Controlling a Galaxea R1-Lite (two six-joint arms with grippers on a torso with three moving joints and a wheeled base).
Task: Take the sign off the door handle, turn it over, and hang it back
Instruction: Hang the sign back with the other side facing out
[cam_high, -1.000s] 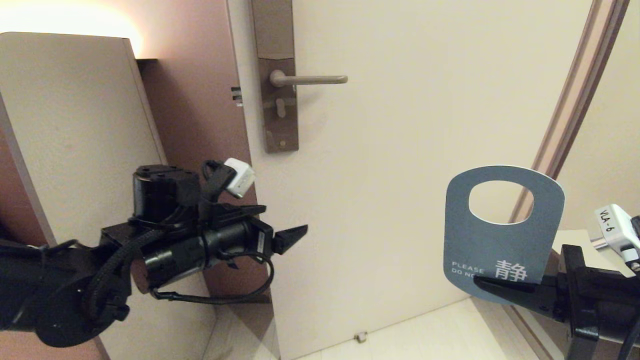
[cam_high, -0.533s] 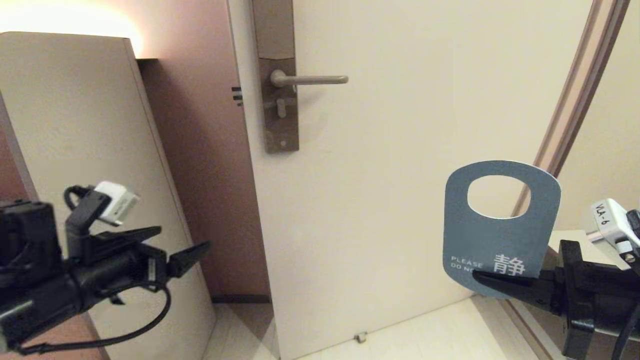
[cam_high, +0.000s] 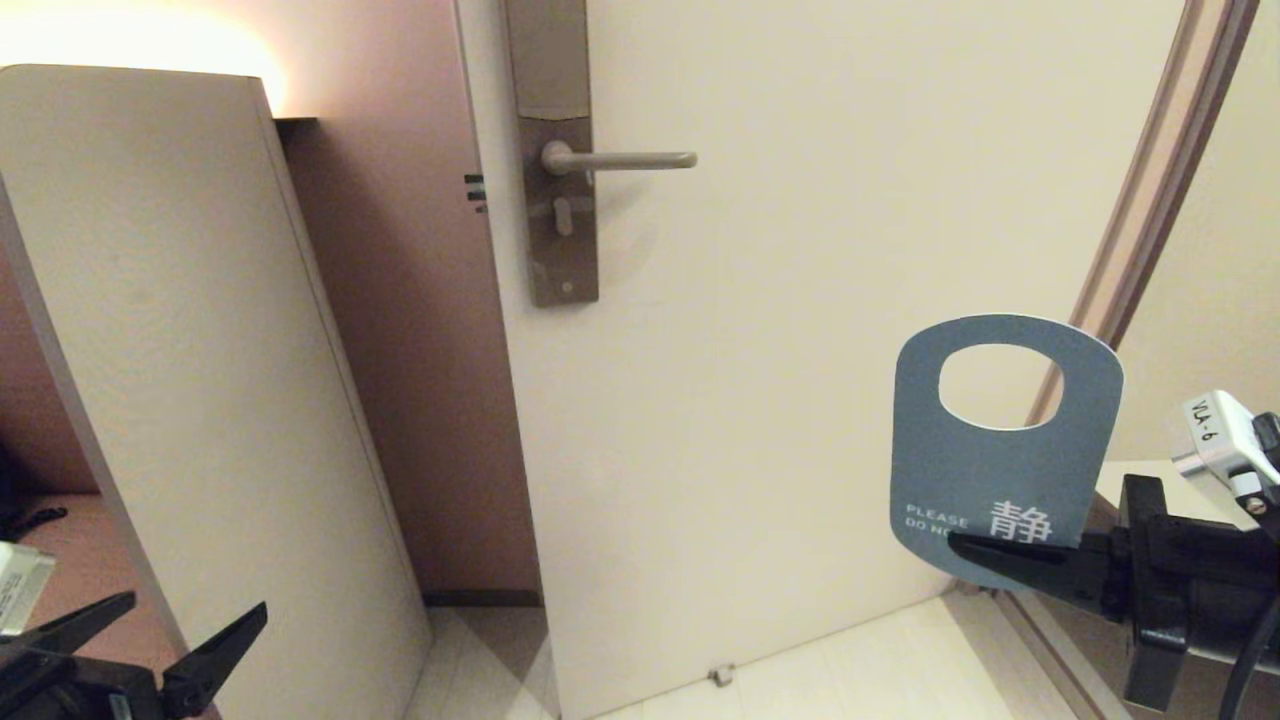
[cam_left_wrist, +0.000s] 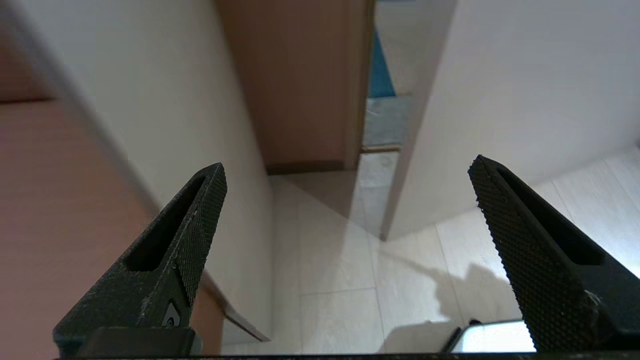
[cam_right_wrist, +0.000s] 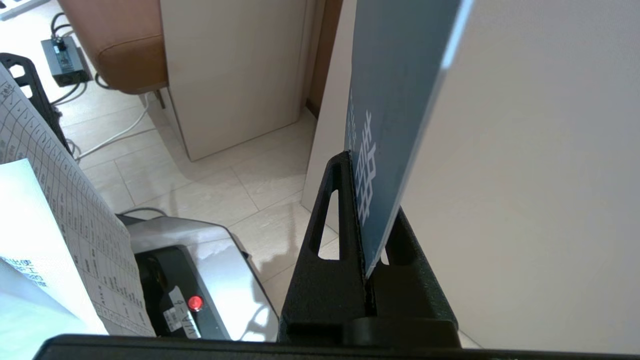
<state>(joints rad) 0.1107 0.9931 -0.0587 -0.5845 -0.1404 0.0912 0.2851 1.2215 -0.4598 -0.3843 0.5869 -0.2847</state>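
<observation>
Both right gripper jaws clamp the sign's bottom edge, holding it upright, blue face showing, well below-right of the handle. Left gripper hangs low, jaws apart.

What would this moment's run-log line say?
sign: off door handle, teal side facing head camera | right gripper: shut on sign's lower edge | left gripper: open, empty, low left

There is one sign. There is one door with one handle. There are two grippers, a left one and a right one.
</observation>
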